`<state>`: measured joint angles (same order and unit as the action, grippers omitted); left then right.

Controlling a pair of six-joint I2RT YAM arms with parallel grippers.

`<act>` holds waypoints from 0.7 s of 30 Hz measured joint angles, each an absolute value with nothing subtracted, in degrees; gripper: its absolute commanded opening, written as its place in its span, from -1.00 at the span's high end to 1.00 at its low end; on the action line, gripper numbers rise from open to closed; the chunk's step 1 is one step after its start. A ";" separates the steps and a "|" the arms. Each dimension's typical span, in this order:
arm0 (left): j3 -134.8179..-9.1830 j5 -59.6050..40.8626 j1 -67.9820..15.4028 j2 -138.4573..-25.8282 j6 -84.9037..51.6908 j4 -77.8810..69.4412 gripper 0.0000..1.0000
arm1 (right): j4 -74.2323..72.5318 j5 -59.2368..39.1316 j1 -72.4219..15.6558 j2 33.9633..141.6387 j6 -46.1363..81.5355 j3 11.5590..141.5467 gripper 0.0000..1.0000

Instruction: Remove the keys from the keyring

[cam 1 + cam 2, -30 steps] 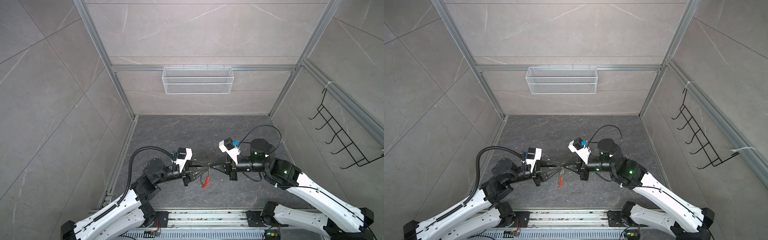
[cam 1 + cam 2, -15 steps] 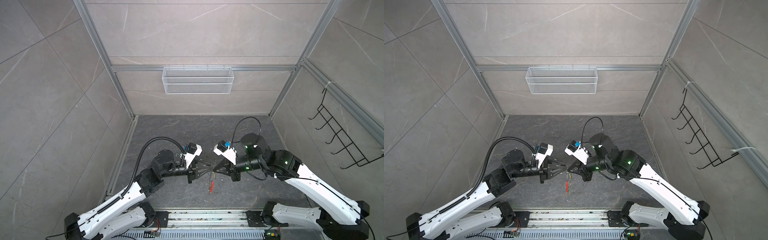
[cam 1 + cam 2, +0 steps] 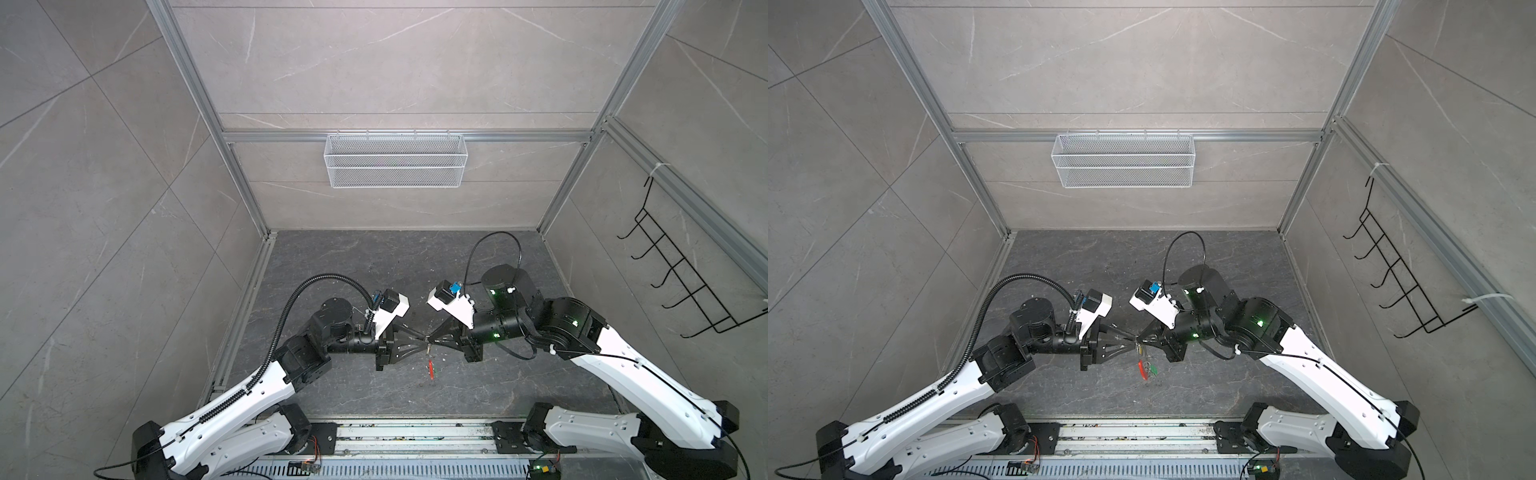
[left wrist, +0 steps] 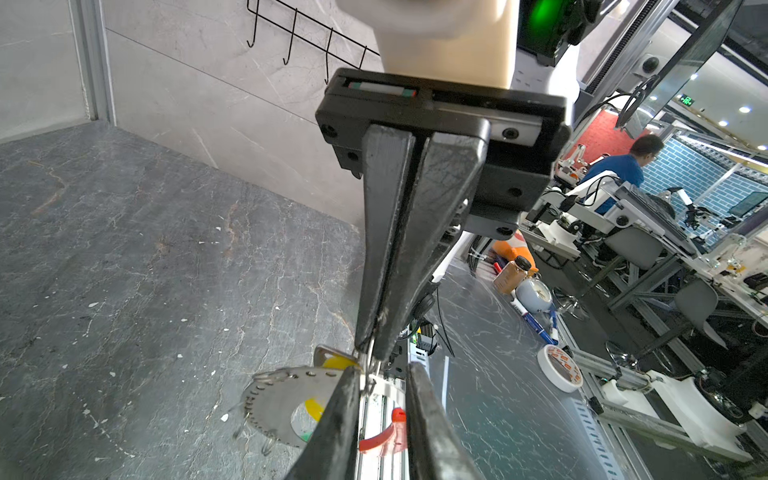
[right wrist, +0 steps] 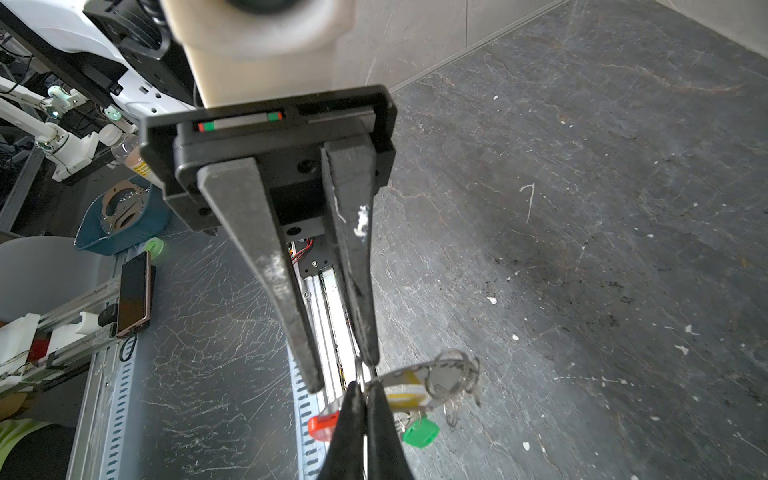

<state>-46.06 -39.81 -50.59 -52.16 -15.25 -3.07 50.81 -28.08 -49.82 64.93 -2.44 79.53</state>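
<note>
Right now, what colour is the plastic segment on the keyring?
Red; the segment on the keyring shows best in the left wrist view.

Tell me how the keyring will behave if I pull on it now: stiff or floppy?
Probably springy, not limp: the keyring, a thin grey band, holds its curve while hanging. The green key and red segment dangle free, so expect swinging. Pinched thinly in the right gripper, it may twist or slip.
</note>
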 measured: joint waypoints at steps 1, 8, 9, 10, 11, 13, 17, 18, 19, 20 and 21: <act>-46.06 -39.99 -50.59 -52.38 -15.31 -3.07 0.56 | 50.78 -28.08 -49.82 65.06 -2.42 79.53 1.00; -46.06 -40.16 -50.59 -52.95 -15.73 -3.03 1.00 | 50.78 -27.94 -49.87 65.28 -2.48 79.53 1.00; -46.06 -39.94 -50.57 -52.90 -15.77 -2.98 1.00 | 50.76 -27.86 -49.87 65.28 -2.48 79.53 1.00; -46.06 -39.55 -50.59 -52.86 -15.79 -3.01 1.00 | 50.76 -27.83 -49.87 65.28 -2.46 79.53 1.00; -46.06 -39.18 -50.59 -52.82 -15.79 -3.01 1.00 | 50.70 -27.79 -49.87 65.28 -2.44 79.53 1.00; -46.02 -38.39 -50.59 -52.49 -15.81 -3.09 1.00 | 50.26 -27.59 -49.89 65.25 -2.39 79.53 0.79; -43.70 -35.27 -50.74 -49.34 -15.79 -6.55 1.00 | 45.93 -26.06 -50.09 64.03 -0.99 77.93 0.31; -42.83 -34.48 -50.87 -48.27 -15.70 -7.64 1.00 | 43.97 -25.85 -50.17 63.20 -0.62 76.79 0.28; -41.71 -33.63 -50.98 -47.00 -15.57 -9.04 1.00 | 41.87 -25.85 -50.41 62.15 -0.34 75.42 0.26; -40.84 -32.62 -50.96 -45.91 -15.55 -10.04 1.00 | 39.77 -25.78 -50.68 60.64 0.21 73.67 0.15; -40.21 -31.70 -50.94 -45.10 -15.46 -10.81 1.00 | 38.06 -25.61 -50.83 59.40 0.71 72.25 0.09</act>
<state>-40.21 -31.70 -50.94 -45.10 -15.46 -10.81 38.06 -25.61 -50.83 59.40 0.71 72.25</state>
